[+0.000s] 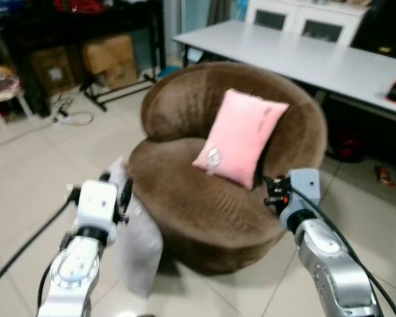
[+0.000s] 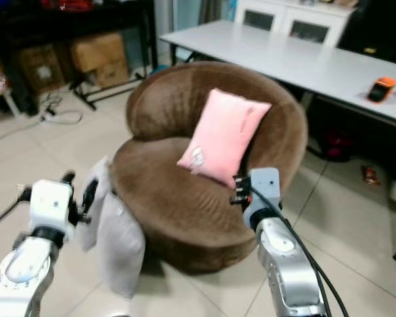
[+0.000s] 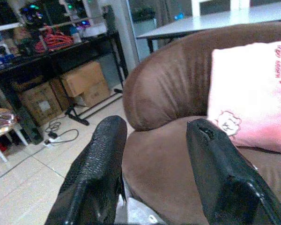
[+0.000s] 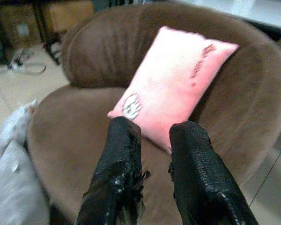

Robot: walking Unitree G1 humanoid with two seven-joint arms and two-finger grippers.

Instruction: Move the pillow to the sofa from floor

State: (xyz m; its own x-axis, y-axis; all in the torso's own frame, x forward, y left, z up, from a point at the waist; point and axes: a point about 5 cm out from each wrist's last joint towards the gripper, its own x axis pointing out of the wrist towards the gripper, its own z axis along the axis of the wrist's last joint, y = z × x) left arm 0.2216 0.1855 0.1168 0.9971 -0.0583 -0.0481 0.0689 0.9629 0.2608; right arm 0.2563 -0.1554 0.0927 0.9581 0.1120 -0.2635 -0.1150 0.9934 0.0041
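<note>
Just beside left gripper (image 1: 117, 188), grey pillow (image 1: 137, 241) stands.

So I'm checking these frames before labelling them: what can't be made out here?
- Grey pillow on the floor against the sofa: the left arm covers its upper part in the left eye view.
- Print on the pink pillow: too blurred to read in the right wrist view.
- Orange thing on the table: too small to identify.
- Left claw: fingertips cut off by the wrist view's edge.
</note>
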